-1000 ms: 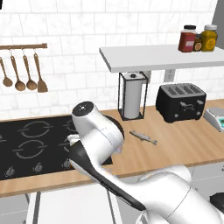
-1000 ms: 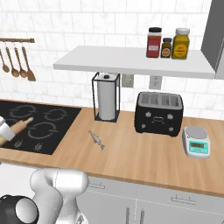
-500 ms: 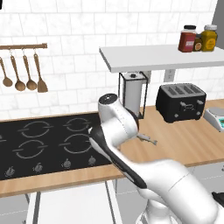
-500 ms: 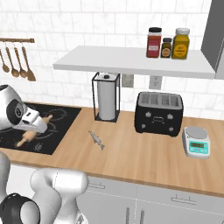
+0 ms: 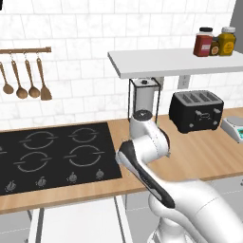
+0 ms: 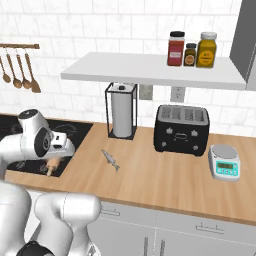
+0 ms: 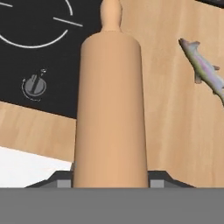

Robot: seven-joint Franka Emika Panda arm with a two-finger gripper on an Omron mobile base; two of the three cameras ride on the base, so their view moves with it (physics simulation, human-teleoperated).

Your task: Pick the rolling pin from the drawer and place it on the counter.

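My gripper [image 6: 56,158] is shut on the rolling pin [image 7: 110,100], a light tan wooden cylinder that runs away from the hand with its knobbed handle at the far end. In the right base view the rolling pin [image 6: 51,166] hangs tilted under the hand, above the front right corner of the black cooktop [image 6: 75,134]. The wooden counter [image 7: 170,127] lies below and to the right of it. The open white drawer [image 5: 76,220] shows under the counter's front edge, and its white inside [image 7: 26,168] appears at the hand view's lower left.
A small grey fish [image 6: 111,160] lies on the counter right of the pin. A paper towel holder [image 6: 121,116], black toaster [image 6: 181,129] and scale [image 6: 224,161] stand further back and right. Wooden spoons [image 5: 26,80] hang on the wall. A cooktop knob [image 7: 34,86] sits near the pin.
The arm has swung to the right with the rolling pin in its grip, from over the left of the cooktop to its front right corner by the bare wood.
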